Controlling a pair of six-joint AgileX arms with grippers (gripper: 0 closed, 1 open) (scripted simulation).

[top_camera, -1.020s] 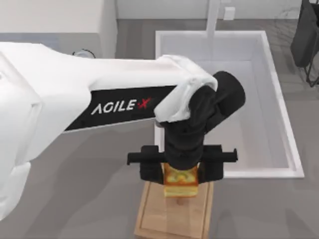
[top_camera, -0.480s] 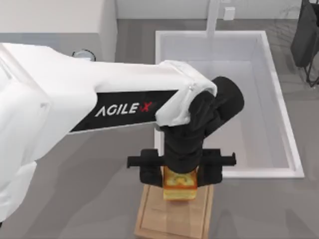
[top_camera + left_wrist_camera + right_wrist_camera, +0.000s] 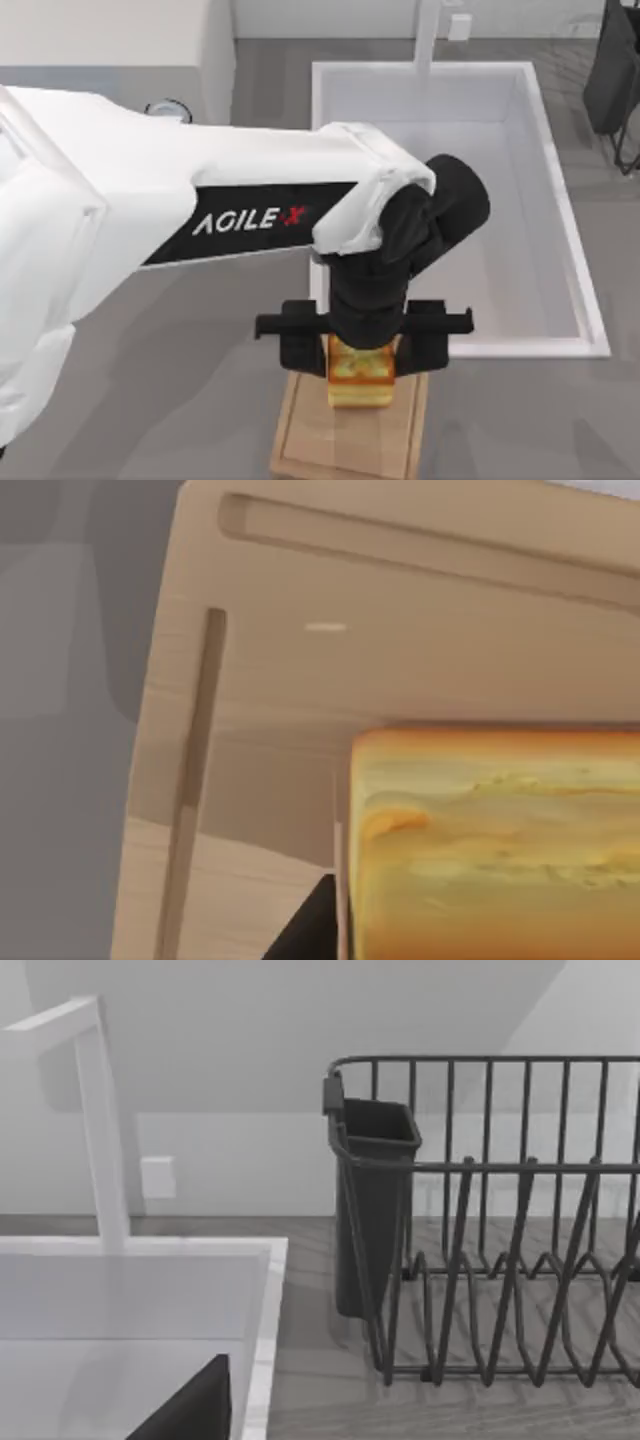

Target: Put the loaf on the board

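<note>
Reaching in from the top view's left and bending down over the near middle of the grey table (image 3: 180, 400), the left arm, white with a black wrist; at its end the left gripper (image 3: 362, 345), black, fingers clamped on the small blocky golden-yellow loaf with browned orange crust (image 3: 361, 378); fingers set one at each side of the loaf, pointing straight down.

Beneath, the rectangular light-wood cutting board with a groove near its edge (image 3: 345, 440), lying at the near edge of the table, just in front of the white rectangular sink basin (image 3: 528, 130); loaf held over the board's far end, whether touching the wood or just above it not to be told.

From the left wrist view, loaf (image 3: 495, 845) close up, yellow face and orange rim, with the board (image 3: 270, 710) and its groove behind it; a dark finger edge just beside the loaf.

From the right wrist view, a dark wire dish rack (image 3: 500, 1230) with a dark cup-shaped holder, near the sink's white rim (image 3: 262, 1350) and white faucet (image 3: 100, 1120); right gripper's fingers: cannot tell.
</note>
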